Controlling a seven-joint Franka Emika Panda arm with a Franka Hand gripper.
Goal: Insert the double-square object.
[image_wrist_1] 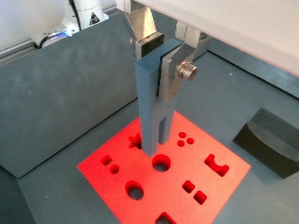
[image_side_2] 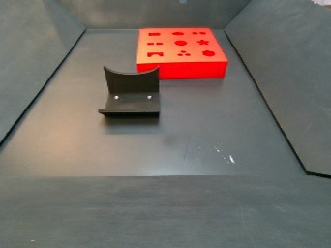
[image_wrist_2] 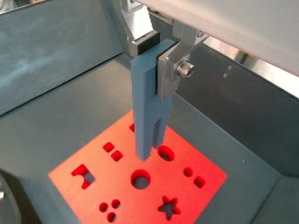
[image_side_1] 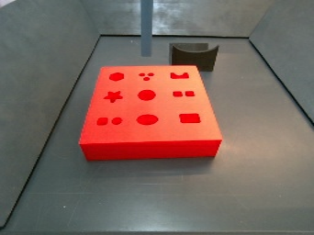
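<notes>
Wrist view: gripper (image_wrist_1: 162, 54) was clamped on the upper part of the tall, slim grey-blue double-square object (image_wrist_1: 156, 105), silver finger plate (image_wrist_1: 176, 66) flat against its side. The piece hung upright, its two prongs ending above the flat red block with shaped holes (image_wrist_1: 163, 175). The prong tips did not touch the block. A dark grey block with a curved notch (image_wrist_1: 274, 138) sat on the dark worktop (image_wrist_1: 47, 96), apart from the red block.

Other wrist view: same grip, gripper (image_wrist_2: 158, 52) closed on the double-square object (image_wrist_2: 147, 101), prongs over the red block (image_wrist_2: 135, 179) near its middle holes.

Side view: only the lower part of the grey-blue piece (image_side_1: 145, 23) showed, hanging behind the red block's (image_side_1: 147, 106) far edge. Notched dark block (image_side_1: 193, 55) stood just beyond the red block.

Other side view: gripper out of frame. Notched block (image_side_2: 130, 93) sat mid-worktop, red block (image_side_2: 181, 51) further back, only a small gap between them.
</notes>
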